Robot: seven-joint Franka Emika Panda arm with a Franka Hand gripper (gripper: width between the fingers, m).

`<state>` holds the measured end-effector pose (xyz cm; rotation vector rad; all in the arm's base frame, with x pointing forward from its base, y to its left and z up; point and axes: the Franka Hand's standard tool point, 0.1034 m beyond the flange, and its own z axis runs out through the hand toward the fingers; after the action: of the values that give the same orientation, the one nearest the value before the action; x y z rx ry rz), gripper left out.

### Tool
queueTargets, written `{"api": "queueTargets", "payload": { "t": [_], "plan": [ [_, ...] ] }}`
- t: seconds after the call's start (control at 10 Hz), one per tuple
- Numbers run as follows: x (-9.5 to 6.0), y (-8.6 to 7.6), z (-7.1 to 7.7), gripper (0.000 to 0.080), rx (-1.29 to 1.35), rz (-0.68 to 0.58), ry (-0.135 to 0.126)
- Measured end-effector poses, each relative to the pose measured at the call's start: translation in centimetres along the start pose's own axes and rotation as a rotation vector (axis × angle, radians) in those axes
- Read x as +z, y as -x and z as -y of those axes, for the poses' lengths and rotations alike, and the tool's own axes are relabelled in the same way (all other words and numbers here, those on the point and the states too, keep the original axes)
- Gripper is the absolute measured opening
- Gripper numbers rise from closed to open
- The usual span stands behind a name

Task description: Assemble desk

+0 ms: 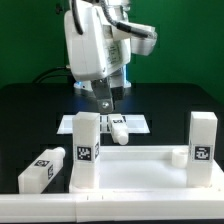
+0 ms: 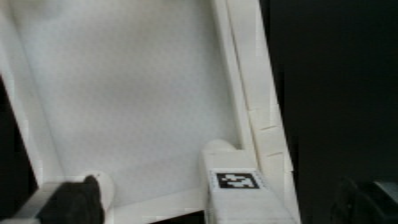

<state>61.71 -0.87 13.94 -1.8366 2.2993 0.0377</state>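
White tabletop (image 1: 140, 172), white legs (image 1: 203, 130), black-and-white tags (image 1: 85, 153), apparently black table (image 1: 30, 120)

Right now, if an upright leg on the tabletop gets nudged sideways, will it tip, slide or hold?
Tall with a narrow foot, the leg would probably tip rather than slide, unless seated in the tabletop; that joint is hidden. It looks like rigid plastic, so likely stiff. Flat sides: unlikely to roll.

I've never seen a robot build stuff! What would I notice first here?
A big white robot arm hangs in the middle, its open hand just above a tagged leg. That leg lies on its side; two other legs stand upright on the white tabletop in front. A fourth leg lies on the black table at the exterior view's left.
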Motion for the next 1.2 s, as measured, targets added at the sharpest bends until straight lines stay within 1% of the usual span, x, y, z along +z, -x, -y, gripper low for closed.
{"api": "queueTargets", "payload": {
  "t": [0.1, 0.2, 0.3, 0.4, 0.5, 0.6, 0.8, 0.9, 1.0, 1.1, 1.2],
  "plan": [
    [0.9, 0.6, -1.8, 0.0649, -0.019, -0.008, 0.008],
    [2.4, 0.7, -4.1, 0.0649, -0.043, -0.023, 0.030],
    [4.1, 0.6, -5.7, 0.0649, -0.055, -0.037, 0.068],
    [4.8, 1.1, -6.1, 0.0649, -0.017, -0.044, 0.096],
    [4.6, 2.1, -5.8, 0.0649, -0.013, -0.045, 0.103],
    [4.6, 1.9, -5.8, 0.0649, -0.035, -0.038, 0.098],
    [4.9, 1.9, -5.9, 0.0649, -0.037, -0.040, 0.099],
    [5.9, 1.6, -7.3, 0.0649, -0.046, -0.062, 0.083],
    [7.6, 1.0, -10.1, 0.0649, -0.058, -0.092, 0.098],
    [9.1, 1.0, -11.6, 0.0649, -0.065, -0.113, 0.123],
    [10.6, 0.9, -12.3, 0.0649, -0.076, -0.135, 0.128]
  ]
}}
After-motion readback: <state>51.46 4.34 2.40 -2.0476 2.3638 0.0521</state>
